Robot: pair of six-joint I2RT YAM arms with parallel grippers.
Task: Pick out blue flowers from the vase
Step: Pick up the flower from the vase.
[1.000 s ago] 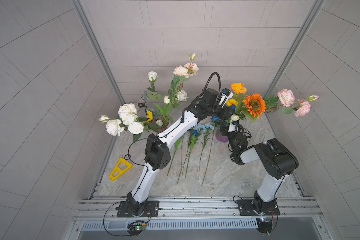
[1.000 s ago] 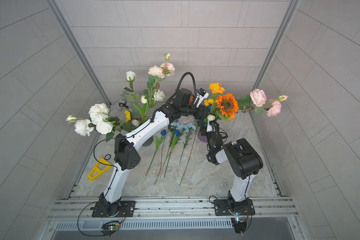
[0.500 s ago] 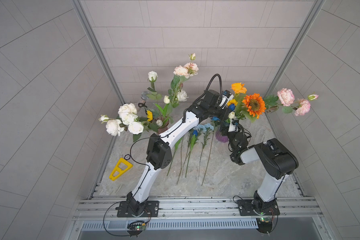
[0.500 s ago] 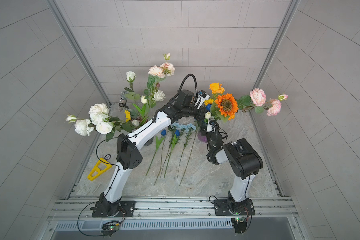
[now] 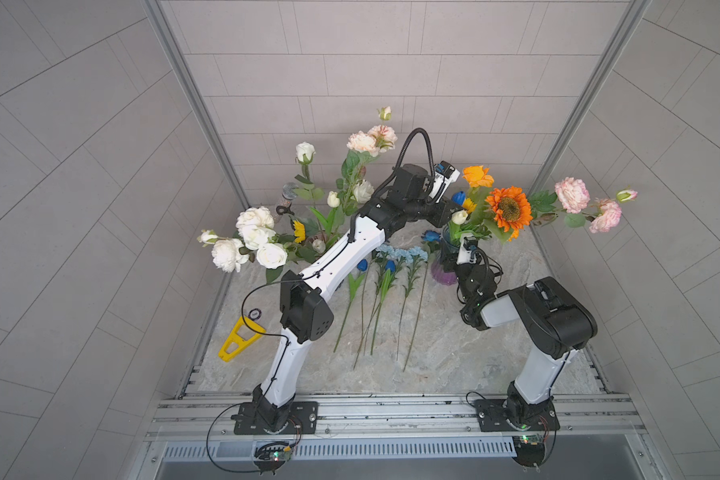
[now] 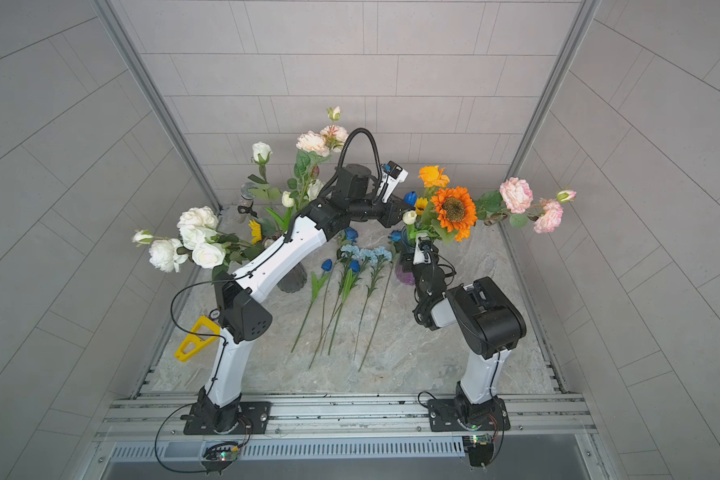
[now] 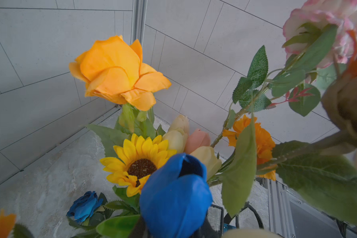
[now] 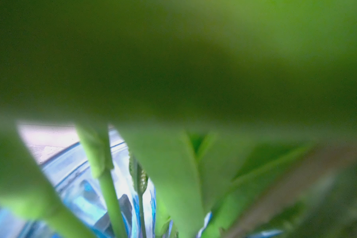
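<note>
Reaches in over vase point(image 5: 444, 275) w/ L arm point(image 5: 352, 253), wrist level w/ the blooms above vase rim. Sets L jaws at base of blue tulip bud point(image 7: 174, 195), bud standing up above vase among the bouquet, next to small sunflower point(image 7: 139, 164) & cream tulips point(image 7: 176, 138). Shows only dark jaw parts either side of bud in L wrist view; clenched or apart, can't tell. Braces vase w/ R arm point(image 5: 549, 316): R jaws set wide around vase neck, grasping it as far as both top views show. Gives only blurred green stems & blue glass in R wrist view. Note dark blue rose point(image 5: 430, 236) just beside vase on L-arm side; stem end hidden, so in or out of vase unclear. Has other blue flowers point(image 5: 391, 266) (light blue carnations, 2 tulip buds) flat on tabletop point(image 5: 454, 357), L-arm side of vase, heads about level w/ vase, stems running away toward arm bases.
</note>
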